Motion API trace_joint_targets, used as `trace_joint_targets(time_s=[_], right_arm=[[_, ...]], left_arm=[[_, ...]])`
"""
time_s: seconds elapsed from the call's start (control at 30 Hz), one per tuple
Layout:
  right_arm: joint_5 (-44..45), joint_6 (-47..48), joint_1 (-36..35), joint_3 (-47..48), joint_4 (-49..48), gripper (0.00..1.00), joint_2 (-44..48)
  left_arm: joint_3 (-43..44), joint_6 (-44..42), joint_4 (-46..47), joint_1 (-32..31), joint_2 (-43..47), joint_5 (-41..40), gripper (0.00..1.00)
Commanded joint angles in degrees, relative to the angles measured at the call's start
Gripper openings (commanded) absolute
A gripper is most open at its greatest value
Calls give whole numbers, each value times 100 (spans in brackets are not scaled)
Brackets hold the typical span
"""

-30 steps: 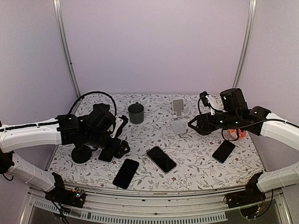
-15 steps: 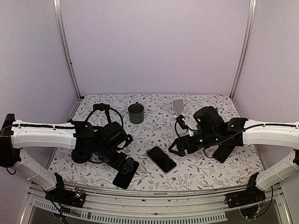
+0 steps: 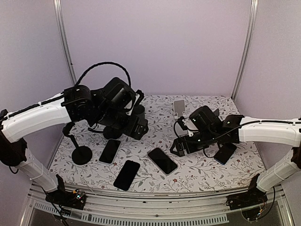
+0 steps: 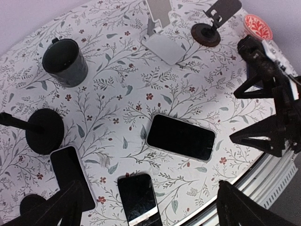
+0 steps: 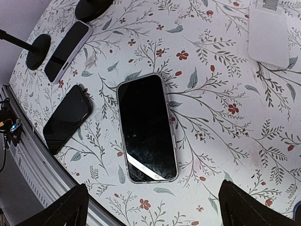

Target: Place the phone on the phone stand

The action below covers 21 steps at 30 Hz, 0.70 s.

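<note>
Three dark phones lie flat on the floral table: a clear-cased phone (image 3: 162,160) (image 5: 146,127) (image 4: 181,137) in the middle, one near the front edge (image 3: 126,174) (image 4: 137,199) (image 5: 67,117) and one to the left (image 3: 110,150) (image 5: 68,44). The white phone stand (image 3: 179,107) (image 4: 162,28) stands empty at the back. My right gripper (image 3: 178,146) (image 5: 153,209) hangs open low over the middle phone, touching nothing. My left gripper (image 3: 135,126) (image 4: 148,212) is raised above the table's left half, open and empty.
A dark mug (image 4: 64,55) sits at the back left. A black round-based stand (image 3: 81,153) (image 4: 44,131) is at the left, another black stand (image 4: 211,23) behind the right arm. One more phone (image 3: 225,153) lies at the right, and a red-patterned item (image 4: 257,26) beyond it.
My left arm has lifted up and back from the front-edge phone, uncovering the left phone. My right arm swung in from the right to the middle phone; its jaws spread wider.
</note>
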<state>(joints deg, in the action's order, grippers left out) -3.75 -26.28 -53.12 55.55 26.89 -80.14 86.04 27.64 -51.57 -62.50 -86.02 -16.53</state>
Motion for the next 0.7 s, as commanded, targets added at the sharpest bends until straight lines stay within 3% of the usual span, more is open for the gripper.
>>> trace_joint_targets(time_s=[0.0,0.23,0.67], right_arm=[[-81,-89,-16,370,172,99,-421],[-229,-3,-17,746,253,99,-1047],[-491,334,-28,1859,828,99,-2221]], left_arm=[[395,-197,-198,67,-109,-531,99],[717,-68,-87,262,117,-685,99],[482,12,137,592,513,-553,99]])
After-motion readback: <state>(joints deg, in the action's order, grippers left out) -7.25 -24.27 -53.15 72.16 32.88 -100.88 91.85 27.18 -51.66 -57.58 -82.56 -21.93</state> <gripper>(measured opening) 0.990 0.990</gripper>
